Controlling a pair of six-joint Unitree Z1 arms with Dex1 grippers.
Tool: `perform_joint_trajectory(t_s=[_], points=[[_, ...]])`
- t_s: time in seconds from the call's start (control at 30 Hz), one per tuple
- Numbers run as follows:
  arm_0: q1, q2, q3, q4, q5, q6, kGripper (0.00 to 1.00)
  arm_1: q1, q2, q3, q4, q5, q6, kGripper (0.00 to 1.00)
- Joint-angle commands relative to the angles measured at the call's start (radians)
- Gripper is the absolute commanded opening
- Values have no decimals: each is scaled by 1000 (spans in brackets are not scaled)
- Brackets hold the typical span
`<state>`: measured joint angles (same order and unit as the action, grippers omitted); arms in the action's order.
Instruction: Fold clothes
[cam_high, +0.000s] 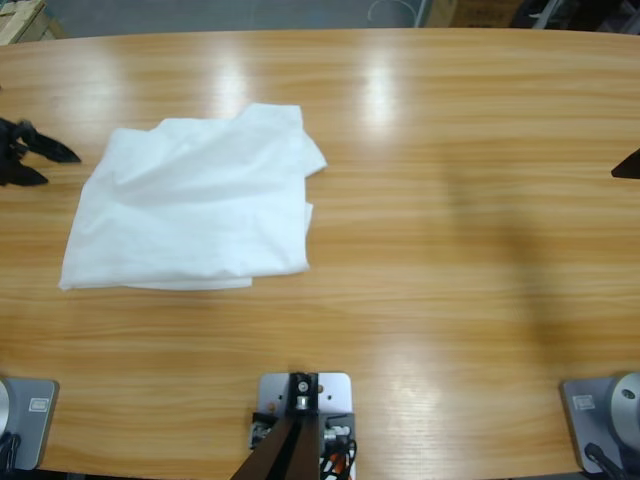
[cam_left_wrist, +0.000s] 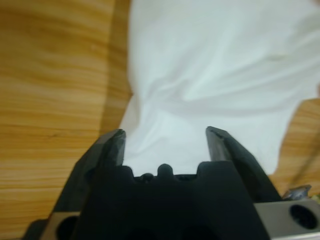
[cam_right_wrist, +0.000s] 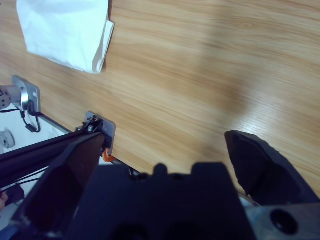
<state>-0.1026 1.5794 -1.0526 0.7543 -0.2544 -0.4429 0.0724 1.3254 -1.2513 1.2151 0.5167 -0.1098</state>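
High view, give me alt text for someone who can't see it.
A folded white T-shirt lies on the left half of a long wooden table. The open left gripper sits at the left edge, apart from it.

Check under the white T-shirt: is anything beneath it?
Only the wooden table shows around the T-shirt. The folded cloth lies fairly flat with no obvious bulge, but whatever it covers is hidden.
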Motion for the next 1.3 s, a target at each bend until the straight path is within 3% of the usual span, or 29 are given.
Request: perform_joint_trajectory(t_s=[0.03, 0.53, 0.77, 1.13, 1.3], points=[[-123, 31, -25, 0, -62, 14, 1000, 13, -31, 43, -14, 12, 12, 991], [-128, 290, -12, -45, -70, -12, 991, 13, -26, 43, -9, 9, 12, 991], [-88, 364, -22, -55, -68, 9, 987, 13, -15, 38, -3, 9, 12, 991], [-62, 96, -10, -55, -103, 85, 988, 108, 42, -20, -20, 19, 73, 987], [49, 53, 36, -53, -194, 110, 991, 109, -14, 5, -19, 17, 74, 987]])
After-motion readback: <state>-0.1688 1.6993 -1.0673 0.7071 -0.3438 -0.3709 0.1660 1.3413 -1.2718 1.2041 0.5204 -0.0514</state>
